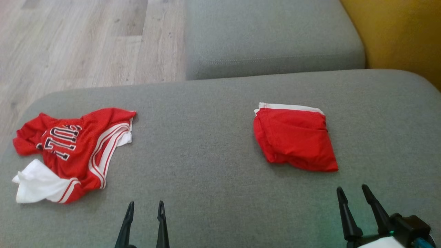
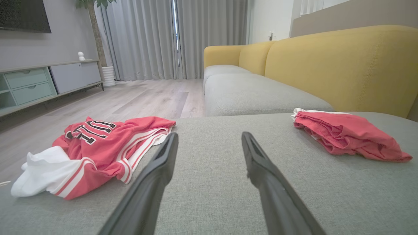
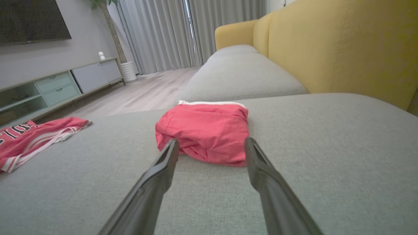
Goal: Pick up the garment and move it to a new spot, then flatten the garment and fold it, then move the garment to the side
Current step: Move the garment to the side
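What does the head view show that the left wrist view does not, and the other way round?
Head view, not left wrist view: the open right gripper. Left wrist view, not head view: grey curtains, a cabinet with drawers, a plant pot. Both: the crumpled jersey, the folded red garment, the grey cushion, the wooden floor, the open left gripper.

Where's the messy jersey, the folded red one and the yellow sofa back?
messy jersey (image 1: pixel 77 165), head view, red middle beside the lettering.
folded red garment (image 1: pixel 296 137), head view, middle of its top.
yellow sofa back (image 2: pixel 343 65), left wrist view, front face.
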